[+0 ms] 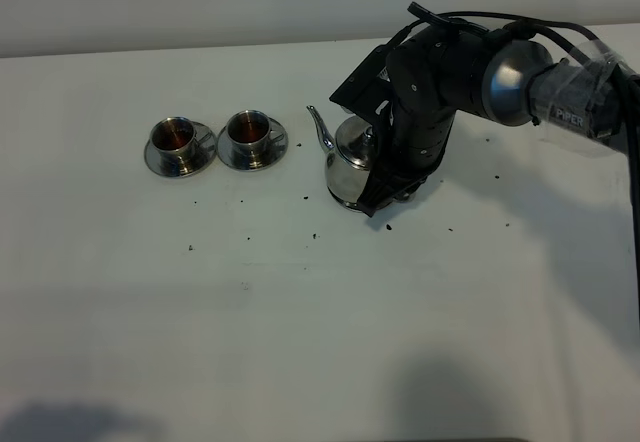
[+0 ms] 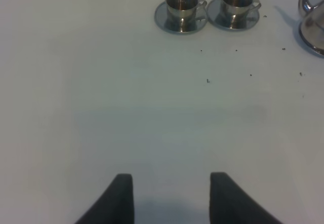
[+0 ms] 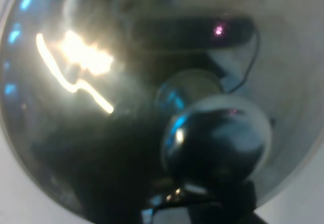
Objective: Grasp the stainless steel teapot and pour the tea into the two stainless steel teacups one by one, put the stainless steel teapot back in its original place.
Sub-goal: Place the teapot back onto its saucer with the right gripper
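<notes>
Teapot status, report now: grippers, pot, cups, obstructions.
Right gripper shut on teapot handle, pot upright on table. Left gripper open, empty, clear of everything. Both teacups on saucers, dark liquid inside. Nothing in the way, only specks.

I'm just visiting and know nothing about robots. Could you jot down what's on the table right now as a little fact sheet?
teapot: stainless steel teapot, upright, spout toward the cups
right gripper: right gripper shut at the teapot's handle side
left gripper: left gripper open, holding nothing, back from the cups
cups: two stainless steel teacups, each on a saucer, side by side, dark liquid inside
table: white table, with small dark specks
</notes>
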`<state>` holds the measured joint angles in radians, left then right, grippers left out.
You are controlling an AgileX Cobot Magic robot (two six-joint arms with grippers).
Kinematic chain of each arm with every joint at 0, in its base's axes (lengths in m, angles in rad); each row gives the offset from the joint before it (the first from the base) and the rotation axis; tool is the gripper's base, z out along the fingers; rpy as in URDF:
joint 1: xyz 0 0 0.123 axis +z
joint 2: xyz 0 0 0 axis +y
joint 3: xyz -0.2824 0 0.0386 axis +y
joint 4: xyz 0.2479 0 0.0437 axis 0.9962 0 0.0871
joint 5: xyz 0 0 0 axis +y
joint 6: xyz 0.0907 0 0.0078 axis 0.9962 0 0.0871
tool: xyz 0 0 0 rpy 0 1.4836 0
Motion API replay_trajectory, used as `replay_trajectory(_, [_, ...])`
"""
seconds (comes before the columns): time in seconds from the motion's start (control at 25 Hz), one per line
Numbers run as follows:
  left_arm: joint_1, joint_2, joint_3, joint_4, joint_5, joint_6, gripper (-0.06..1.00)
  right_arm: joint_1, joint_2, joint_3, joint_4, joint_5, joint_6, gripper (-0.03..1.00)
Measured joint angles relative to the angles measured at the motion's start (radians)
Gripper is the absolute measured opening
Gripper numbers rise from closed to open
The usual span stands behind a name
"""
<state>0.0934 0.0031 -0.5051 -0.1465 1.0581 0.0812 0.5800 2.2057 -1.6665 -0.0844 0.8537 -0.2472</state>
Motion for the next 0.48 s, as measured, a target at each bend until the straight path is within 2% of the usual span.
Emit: replay_trajectory(0.48, [0.0,0.0,0.0,0.0,0.0,0.0,0.39,0.0,0.0,0.0,-0.001,0.012,0.007,0.18])
